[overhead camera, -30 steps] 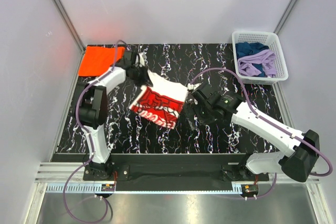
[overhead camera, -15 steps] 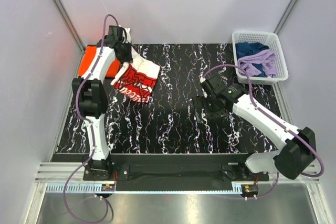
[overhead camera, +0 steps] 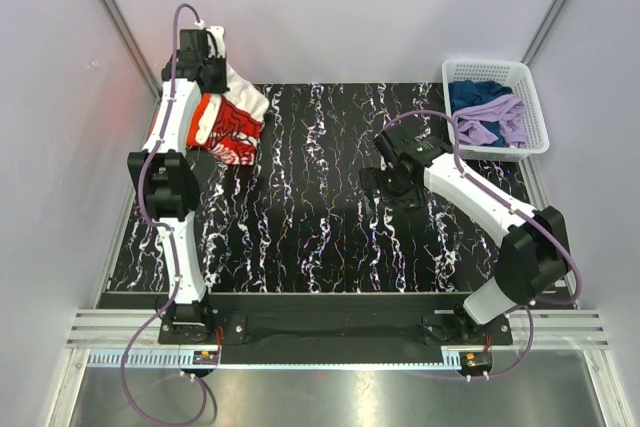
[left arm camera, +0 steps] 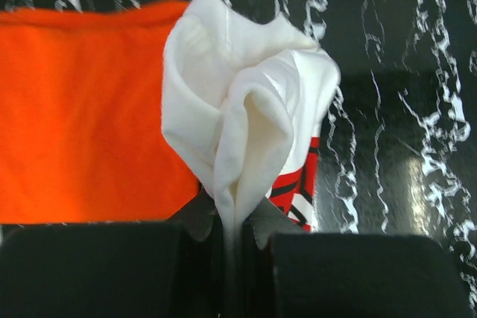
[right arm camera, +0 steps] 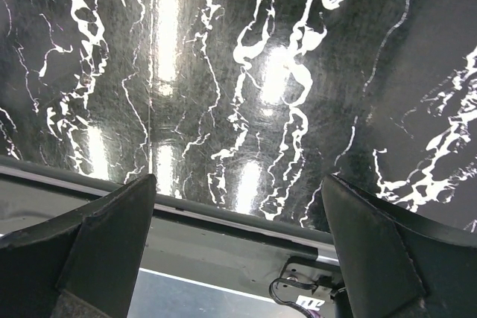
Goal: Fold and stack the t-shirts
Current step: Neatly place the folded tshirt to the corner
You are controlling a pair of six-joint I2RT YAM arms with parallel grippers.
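Pinched by the closed left gripper [left arm camera: 231, 225], the bunched white red-printed cloth t-shirt [left arm camera: 246, 109] should be laid squarely on the flat orange cloth t-shirt [left arm camera: 82, 109], the right gripper [right arm camera: 238, 217] being spread empty.

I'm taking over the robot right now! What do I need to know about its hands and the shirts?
Left gripper: shut on the white t-shirt, which hangs bunched over the orange t-shirt.
Right gripper: open, holding nothing, over the table.
Orange t-shirt: lying flat at the far left corner.
Done: the orange one looks folded and placed.
Left: lower the white one onto the orange, let go, and probably tidy it. The basket at the far right holds blue and purple cloth; I cannot tell if those are shirts.
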